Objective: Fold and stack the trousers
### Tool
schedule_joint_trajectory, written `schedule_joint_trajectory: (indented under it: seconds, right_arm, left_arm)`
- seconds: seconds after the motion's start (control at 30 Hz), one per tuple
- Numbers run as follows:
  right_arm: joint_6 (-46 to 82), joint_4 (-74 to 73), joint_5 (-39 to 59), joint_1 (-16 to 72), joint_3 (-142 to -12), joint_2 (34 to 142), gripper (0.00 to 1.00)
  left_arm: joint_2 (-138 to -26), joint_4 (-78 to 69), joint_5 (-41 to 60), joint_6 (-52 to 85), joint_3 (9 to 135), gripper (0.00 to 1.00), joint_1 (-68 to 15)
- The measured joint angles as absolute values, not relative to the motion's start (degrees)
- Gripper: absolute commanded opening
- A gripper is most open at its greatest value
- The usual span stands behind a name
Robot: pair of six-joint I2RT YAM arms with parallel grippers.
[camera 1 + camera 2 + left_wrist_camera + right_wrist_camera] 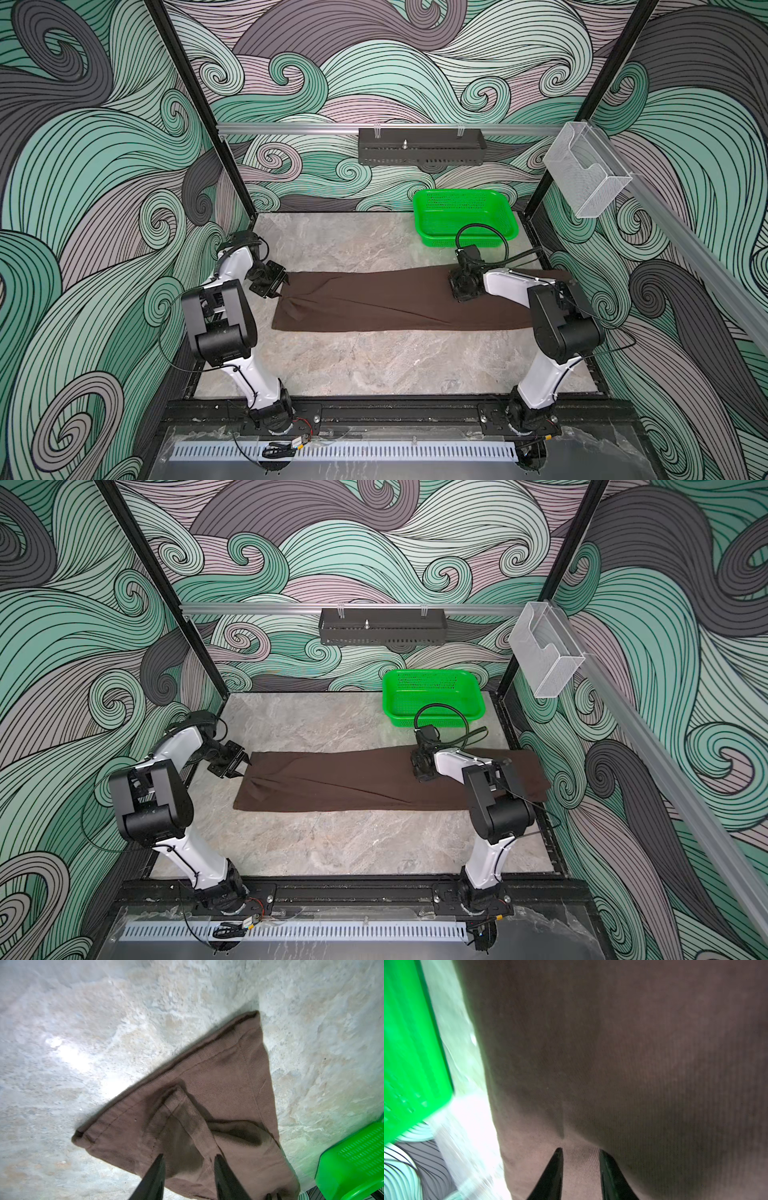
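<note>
Flatly, trousers (395,303) lie beneath left pincer (189,1155) and right pincer (580,1149).

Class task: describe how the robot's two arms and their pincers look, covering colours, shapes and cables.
Both the left arm and right arm have white link shells joined by bulky black joint housings. Black cables loop along them. The left pincer and right pincer are black, with two fingers tapering to points.

Both top views diffuse, even, sharp, faint shadow along the trousers' (395,299) 6 o'clock edge; left wrist view has a hot glare patch on the table (72,1057); right wrist view motion-blurred, table blown out beside the green basket (411,1043).
</note>
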State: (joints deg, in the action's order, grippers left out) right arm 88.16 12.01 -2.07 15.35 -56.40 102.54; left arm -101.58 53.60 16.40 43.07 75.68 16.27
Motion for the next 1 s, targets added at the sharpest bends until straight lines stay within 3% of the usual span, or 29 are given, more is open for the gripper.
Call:
schedule_joint_trajectory:
  seconds: [0.23, 0.43, 0.6, 0.73, 0.9, 1.0]
  right_arm:
    - [88.55, 10.85, -2.92, 14.79, -54.22, 100.4, 0.4]
    - [87.59, 14.46, -3.6, 14.44, -52.56, 97.51, 0.41]
    - [86.98, 16.95, -3.95, 14.35, -51.96, 95.24, 0.41]
    - [85.93, 17.89, -4.01, 14.35, -50.94, 92.66, 0.41]
    - [84.23, 19.84, -4.1, 14.39, -50.09, 87.94, 0.41]
    - [83.07, 20.75, -4.25, 14.41, -49.25, 85.17, 0.41]
  left_arm:
    - [-101.65, 52.97, 17.82, 43.53, 71.75, 0.46, 14.94]
    - [-102.85, 52.38, 17.93, 44.03, 70.89, 0.44, 14.81]
    - [-105.23, 50.68, 18.26, 44.62, 68.31, 0.3, 14.79]
    - [-106.94, 49.41, 18.87, 46.22, 68.71, 0.0, 14.79]
    - [-107.96, 50.59, 20.16, 45.58, 74.46, 0.0, 14.79]
    - [-108.31, 54.5, 20.21, 43.55, 84.88, 0.0, 14.37]
